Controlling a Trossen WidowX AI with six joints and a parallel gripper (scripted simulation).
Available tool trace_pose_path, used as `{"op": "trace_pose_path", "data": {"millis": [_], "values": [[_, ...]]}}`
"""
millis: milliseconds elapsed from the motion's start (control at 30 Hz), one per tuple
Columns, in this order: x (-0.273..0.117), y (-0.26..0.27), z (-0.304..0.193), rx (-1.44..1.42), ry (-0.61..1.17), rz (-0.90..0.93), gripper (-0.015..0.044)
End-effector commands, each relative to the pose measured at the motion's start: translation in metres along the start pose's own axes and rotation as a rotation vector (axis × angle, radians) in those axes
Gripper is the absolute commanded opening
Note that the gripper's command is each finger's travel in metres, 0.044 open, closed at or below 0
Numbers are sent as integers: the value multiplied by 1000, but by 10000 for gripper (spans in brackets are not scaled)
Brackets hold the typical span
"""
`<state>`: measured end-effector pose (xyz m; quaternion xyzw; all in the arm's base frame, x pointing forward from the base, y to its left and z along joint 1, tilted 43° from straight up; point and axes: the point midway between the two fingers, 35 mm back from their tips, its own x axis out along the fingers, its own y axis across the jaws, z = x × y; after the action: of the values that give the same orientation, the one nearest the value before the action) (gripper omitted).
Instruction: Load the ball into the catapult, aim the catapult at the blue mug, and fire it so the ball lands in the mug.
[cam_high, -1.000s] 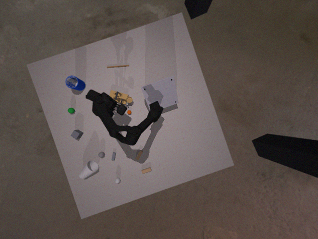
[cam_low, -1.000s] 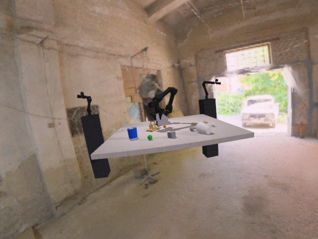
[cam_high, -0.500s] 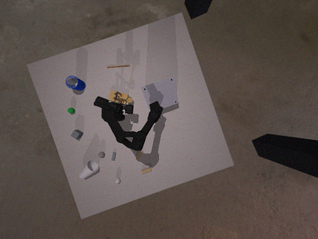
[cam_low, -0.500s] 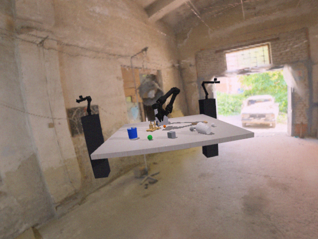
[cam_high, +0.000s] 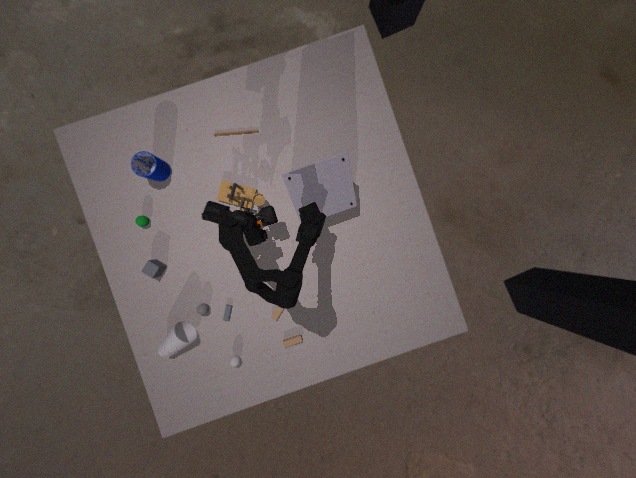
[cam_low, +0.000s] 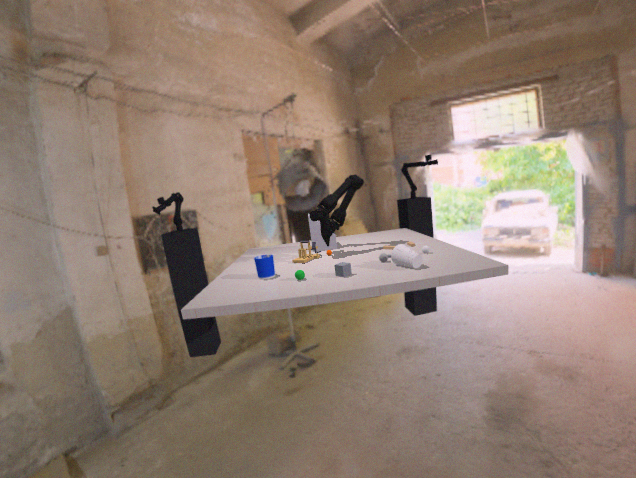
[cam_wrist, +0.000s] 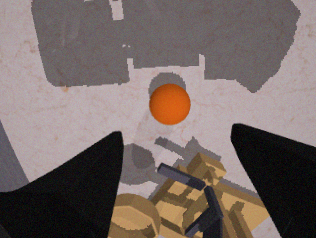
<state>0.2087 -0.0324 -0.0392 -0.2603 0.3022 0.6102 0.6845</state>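
The orange ball (cam_high: 259, 224) (cam_low: 329, 252) (cam_wrist: 170, 104) lies on the table beside the catapult's cup end. My gripper (cam_wrist: 178, 135) is open and empty, pointing down above the table. In the wrist view the ball shows just beyond the gap between the fingertips, and not between the fingers. The wooden catapult (cam_high: 226, 191) (cam_low: 303, 260) has dark parts and a round cup (cam_wrist: 132, 216); part of it is hidden behind the arm in the top view and behind the fingers in the wrist view. The blue mug (cam_high: 160, 171) (cam_low: 264, 266) stands upright, apart from the catapult.
A green ball (cam_high: 142, 221) (cam_low: 299, 274) and a grey cube (cam_high: 153, 268) (cam_low: 342, 269) lie near the mug's side. A white cup (cam_high: 174, 343) (cam_low: 406, 256) lies on its side. A grey-white panel (cam_high: 336, 179) stands by the arm's base. A thin stick (cam_high: 236, 132) lies behind the catapult.
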Motion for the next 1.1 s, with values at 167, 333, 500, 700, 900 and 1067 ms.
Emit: {"op": "trace_pose_path", "data": {"millis": [167,333,500,700,900,1067], "values": [[14,0,2,-22,1,-9,300],[20,-1,2,-22,1,-9,300],[28,-1,2,-22,1,-9,300],[37,-1,2,-22,1,-9,300],[47,-1,2,-22,0,-9,300],[53,0,3,-22,-1,-9,300]]}}
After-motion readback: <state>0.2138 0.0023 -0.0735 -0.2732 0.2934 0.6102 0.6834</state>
